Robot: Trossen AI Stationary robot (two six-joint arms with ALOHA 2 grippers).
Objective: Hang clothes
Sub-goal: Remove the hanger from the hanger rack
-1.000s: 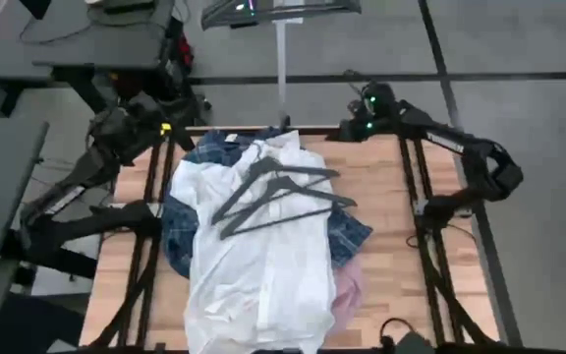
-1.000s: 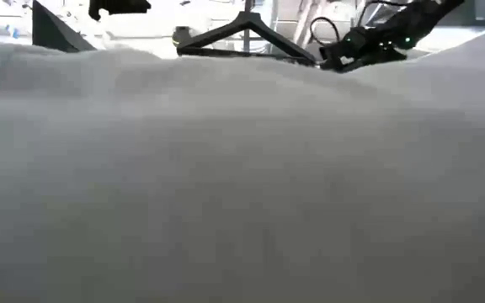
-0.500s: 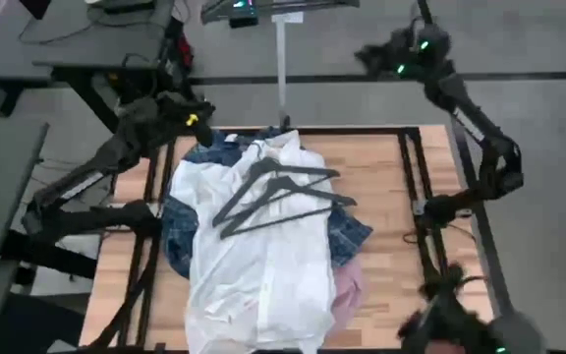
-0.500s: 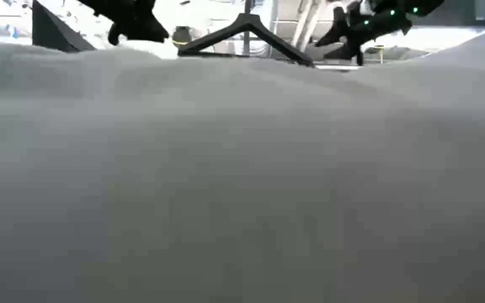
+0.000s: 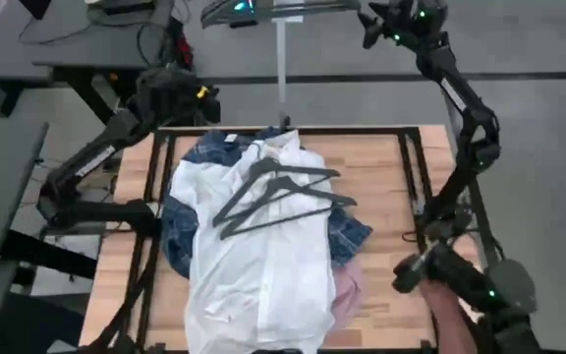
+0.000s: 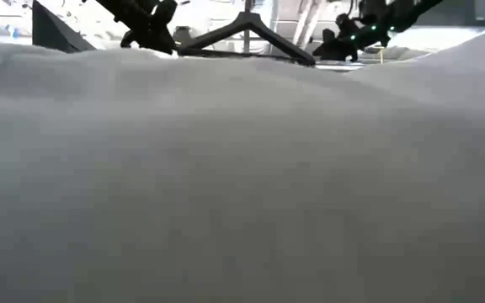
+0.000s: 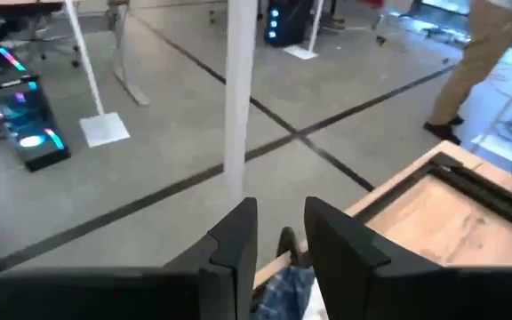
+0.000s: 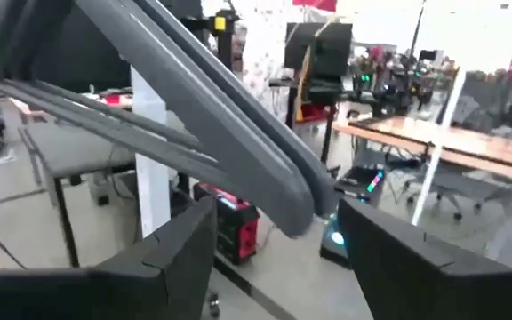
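Observation:
The clothes lie in a pile on the wooden table (image 5: pixel 391 197): a white shirt (image 5: pixel 254 261) on top, a blue plaid shirt (image 5: pixel 177 236) under it, and a pink one (image 5: pixel 348 290) showing at the near right. Two dark hangers (image 5: pixel 278 197) rest on the white shirt. My left gripper (image 5: pixel 197 106) (image 7: pixel 280 236) hovers over the table's far left corner, open by a narrow gap, with nothing in it. My right gripper (image 5: pixel 369 28) (image 8: pixel 278 244) is raised beyond the far edge, about half open. The ends of the rack's grey hangers show between its fingers.
The rack's white pole (image 5: pixel 281 69) (image 7: pixel 238 89) rises just behind the table's far edge, and grey hangers hang from it above. A person's arm (image 5: pixel 452 320) with a dark device (image 5: pixel 465 280) reaches in at the near right corner. In the low view the white shirt (image 6: pixel 242 185) blocks most of the table.
My right gripper has risen from the table's far right corner and swung out beyond the far edge toward the rack's hangers, rolling as it went. My left gripper has moved toward the far edge at the left corner. A person's arm has come in at the near right.

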